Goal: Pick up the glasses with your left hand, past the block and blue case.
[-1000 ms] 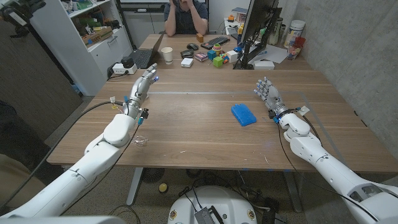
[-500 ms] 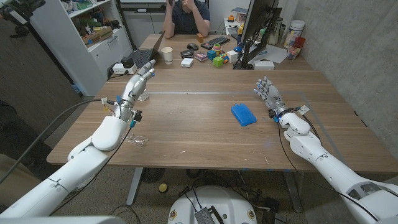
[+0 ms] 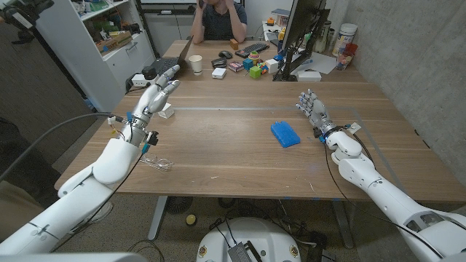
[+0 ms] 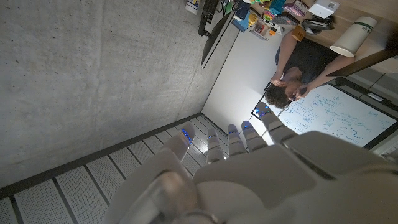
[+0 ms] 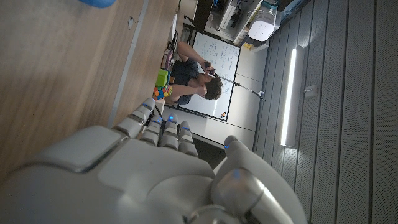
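The glasses (image 3: 160, 164) lie near the worktop's (image 3: 226, 156) near-left edge, just beside the left forearm and well behind the left hand (image 3: 151, 102), which is raised above the surface with its fingers (image 3: 169, 87) apart and stretched toward the far side, holding nothing. A small white block (image 3: 167, 111) sits just under and beside that hand, and the blue case (image 3: 285, 134) lies toward the right, near the right hand (image 3: 312, 109), which points level toward the far side with its fingers loosely apart and empty. The main risk, as I judge it, is that the left hand is reaching away from the glasses: to get back it must pull in and turn down, and the forearm or its trailing cable could sweep the thin wire frame off the nearby edge. The frame looks light and low, so fingers coming down flat may push it along rather than catch it. The block could also get knocked on the way back.
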Tool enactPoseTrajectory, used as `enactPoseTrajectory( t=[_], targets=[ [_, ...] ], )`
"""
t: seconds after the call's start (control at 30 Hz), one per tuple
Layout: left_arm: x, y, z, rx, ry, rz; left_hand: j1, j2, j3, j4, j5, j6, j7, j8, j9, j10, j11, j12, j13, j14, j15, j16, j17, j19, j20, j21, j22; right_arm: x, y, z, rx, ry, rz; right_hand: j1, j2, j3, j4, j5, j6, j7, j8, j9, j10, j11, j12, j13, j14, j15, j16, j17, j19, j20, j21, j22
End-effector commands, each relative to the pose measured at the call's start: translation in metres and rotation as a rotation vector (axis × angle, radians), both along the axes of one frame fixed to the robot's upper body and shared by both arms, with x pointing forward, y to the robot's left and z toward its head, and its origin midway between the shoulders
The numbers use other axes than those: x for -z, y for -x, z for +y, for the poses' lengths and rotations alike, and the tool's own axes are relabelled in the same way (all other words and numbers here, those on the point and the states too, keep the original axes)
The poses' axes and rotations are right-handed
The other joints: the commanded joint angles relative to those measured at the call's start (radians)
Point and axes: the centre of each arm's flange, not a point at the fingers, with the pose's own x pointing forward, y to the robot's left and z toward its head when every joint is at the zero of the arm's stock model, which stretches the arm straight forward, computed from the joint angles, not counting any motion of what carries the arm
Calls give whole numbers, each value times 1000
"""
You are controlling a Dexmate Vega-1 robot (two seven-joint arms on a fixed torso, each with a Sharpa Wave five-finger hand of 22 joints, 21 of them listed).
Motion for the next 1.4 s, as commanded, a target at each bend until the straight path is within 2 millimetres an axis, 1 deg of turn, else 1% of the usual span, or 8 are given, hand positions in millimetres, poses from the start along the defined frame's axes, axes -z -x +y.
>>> enactPoseTrajectory(
  t=[0.03,0.17,0.37,0.57,0.67,0.87,1.07,1.4],
  targets=[
    [-6,58,5,-120,-128,-55,20,6,2,-14,-2,-3,-14,-2,3,-10,-11,-5,4,-6,-7,-2,3,-1,2,-6,2,-2,-4,4,-12,3,-2,-7,16,5,-4,5,7,4,10,5,7,-4,5,5,0,7,7,3,8,-2,3,3],
    [-6,69,8,-171,-175,-48,33,7,0,-29,-6,-9,-33,-5,3,-17,-14,-8,4,-13,-10,-2,3,-5,4,-12,2,-2,-7,7,-16,7,3,-8,15,5,-5,5,7,4,10,5,6,-4,5,5,0,8,7,3,8,-2,3,3],
    [-5,77,13,-231,-229,-17,47,8,-1,-46,-10,-20,-43,-8,4,-25,-13,-10,4,-25,-6,-5,4,-7,14,-17,2,-2,-10,10,-16,13,7,-9,14,4,-5,5,7,4,10,5,6,-4,4,5,0,7,7,3,8,-2,2,3],
    [-10,85,17,-300,-291,15,72,9,-5,-72,-15,-48,-64,-13,4,-46,-14,-15,5,-39,-8,-4,4,-6,18,-25,2,-2,-13,10,-14,18,11,-9,13,4,-5,5,7,4,10,5,6,-4,5,5,1,7,7,3,8,-2,2,3],
    [-13,94,17,-334,-325,27,78,10,-7,-79,-17,-55,-65,-13,4,-55,-12,-17,5,-45,-5,-5,5,-9,24,-28,2,-2,-14,10,-13,18,14,-10,13,3,-5,5,6,4,10,5,6,-3,4,5,1,7,7,3,8,-1,2,3],
    [-19,117,16,-420,-401,54,97,12,-16,-98,-21,-71,-74,-12,4,-69,-15,-16,5,-58,-8,-3,6,-13,23,-38,3,-2,-16,9,-11,19,16,-10,12,3,-5,5,6,4,10,5,6,-3,4,5,0,7,7,3,8,-1,2,3],
    [-21,139,20,-489,-428,61,106,16,-20,-105,-22,-63,-76,-6,5,-65,-19,-12,5,-55,-9,1,6,-4,24,-38,3,-4,-18,10,-14,24,18,-11,11,2,-5,6,6,5,10,5,7,-2,5,5,0,9,7,3,9,-1,2,3],
    [-23,153,24,-563,-512,172,133,25,-16,-127,-23,-45,-77,1,5,-56,-30,-7,5,-55,-18,1,5,2,17,-44,2,-5,-21,17,-21,42,24,-12,11,2,-6,6,6,5,9,5,6,-1,5,5,0,10,6,3,8,-1,2,3]
  ],
)
